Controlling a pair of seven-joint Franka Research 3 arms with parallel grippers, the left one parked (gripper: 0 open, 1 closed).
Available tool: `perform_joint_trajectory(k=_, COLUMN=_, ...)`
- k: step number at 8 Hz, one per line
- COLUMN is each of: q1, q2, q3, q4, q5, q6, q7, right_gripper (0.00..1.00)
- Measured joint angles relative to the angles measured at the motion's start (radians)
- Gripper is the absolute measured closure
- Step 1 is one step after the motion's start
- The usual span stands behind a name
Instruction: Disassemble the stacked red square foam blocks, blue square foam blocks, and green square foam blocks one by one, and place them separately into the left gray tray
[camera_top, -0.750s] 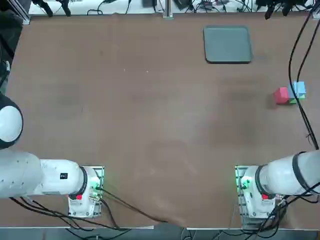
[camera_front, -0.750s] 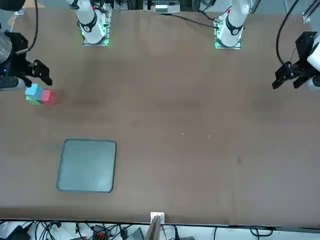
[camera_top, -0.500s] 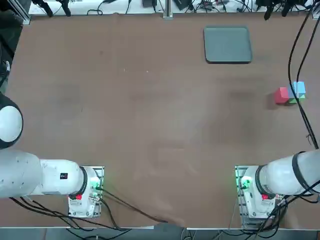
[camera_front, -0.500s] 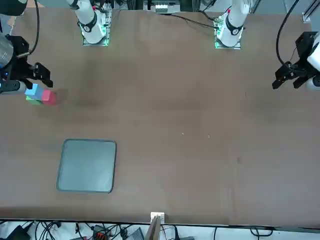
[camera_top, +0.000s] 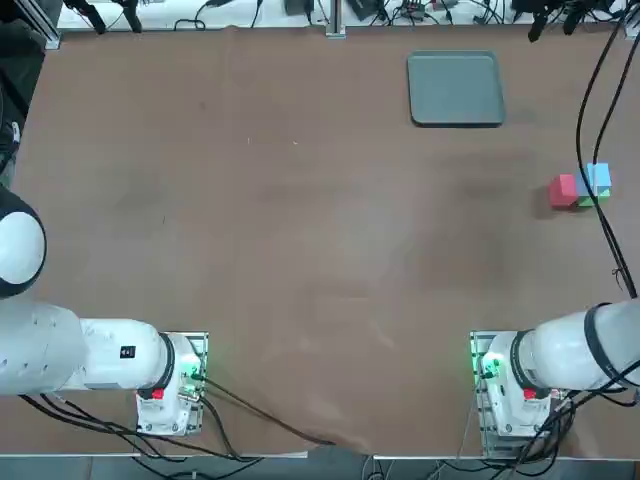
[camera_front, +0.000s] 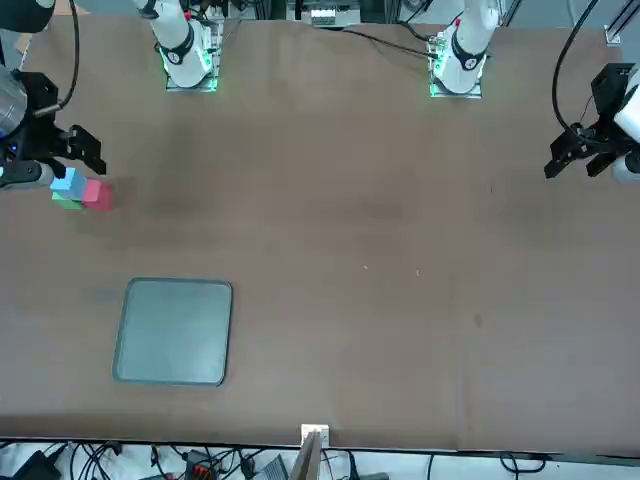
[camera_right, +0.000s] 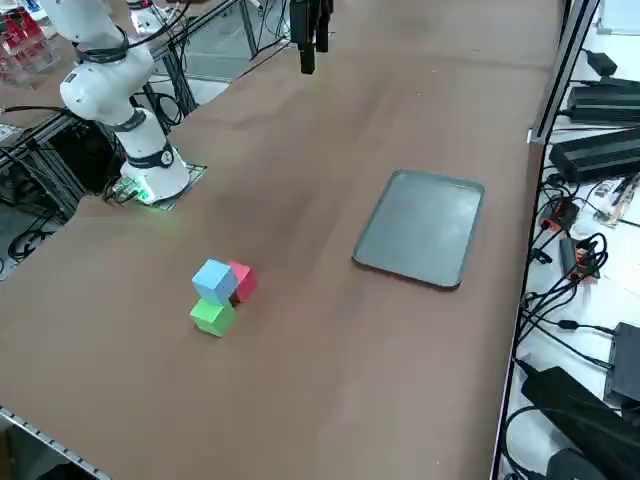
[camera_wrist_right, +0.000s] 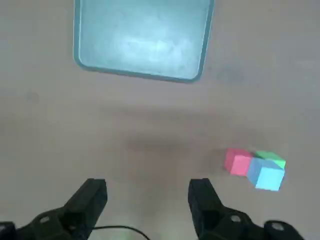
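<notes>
Matt foam cubes — smooth, perhaps plastic tray — matt brown table.

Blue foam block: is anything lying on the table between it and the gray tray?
Nothing visible does. The blue block sits on the green block beside the red block, and only bare tabletop separates them from the empty gray tray. The open right hand hangs above, holding nothing.

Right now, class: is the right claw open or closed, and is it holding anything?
Right claw: open, holding nothing, hanging above the bare table away from the blocks.
</notes>
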Motion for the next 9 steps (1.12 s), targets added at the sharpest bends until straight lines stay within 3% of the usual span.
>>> perform_joint_trajectory(k=3, q1=-0.011, q2=0.024, q3=-0.010, q4=-0.002, q5=-0.002, q6=-0.136, q7=0.001, right_gripper=0.00)
perform_joint_trajectory(k=5, q1=-0.070, q2=0.046, q3=-0.021, q4=-0.055, q5=-0.013, q6=-0.184, q7=-0.002, right_gripper=0.00)
perform_joint_trajectory(k=9, q1=-0.291, q2=0.046, q3=-0.033, q4=-0.321, q5=-0.079, q6=0.205, q7=-0.212, right_gripper=0.00)
